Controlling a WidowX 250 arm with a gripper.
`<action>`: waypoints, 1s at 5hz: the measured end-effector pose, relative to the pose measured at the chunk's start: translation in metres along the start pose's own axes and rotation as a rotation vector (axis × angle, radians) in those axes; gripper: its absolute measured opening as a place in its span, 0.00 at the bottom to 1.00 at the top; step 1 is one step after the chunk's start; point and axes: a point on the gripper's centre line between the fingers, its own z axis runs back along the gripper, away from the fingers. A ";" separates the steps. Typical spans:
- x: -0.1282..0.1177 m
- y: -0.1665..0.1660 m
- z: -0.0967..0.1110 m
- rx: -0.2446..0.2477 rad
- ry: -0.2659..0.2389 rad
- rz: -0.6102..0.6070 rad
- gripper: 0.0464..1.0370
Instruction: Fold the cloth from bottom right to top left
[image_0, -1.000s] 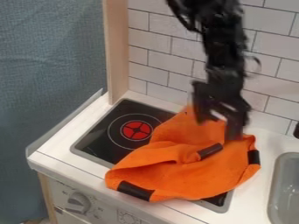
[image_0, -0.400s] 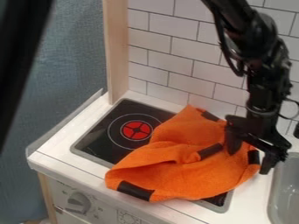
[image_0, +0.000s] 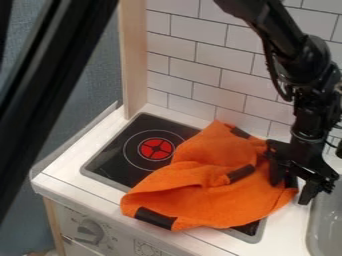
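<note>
We're seeing the cloth (image_0: 207, 202) lying rumpled over the stovetop (image_0: 110, 160) — partly folded, we're judging, bottom right needing to go top left. Gripper (image_0: 292, 184) is hanging at its right side, jaws spread.

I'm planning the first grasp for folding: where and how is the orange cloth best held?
Probably by the right edge of the orange cloth, at its black patch, coming from above, one jaw each side of the rim: that edge lies free, away from the raised fold.
</note>
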 end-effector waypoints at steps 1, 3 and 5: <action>0.001 -0.002 0.000 0.021 -0.005 0.006 0.30; 0.001 -0.003 0.000 0.012 -0.010 -0.002 0.02; -0.001 -0.003 0.001 -0.014 0.009 -0.026 0.00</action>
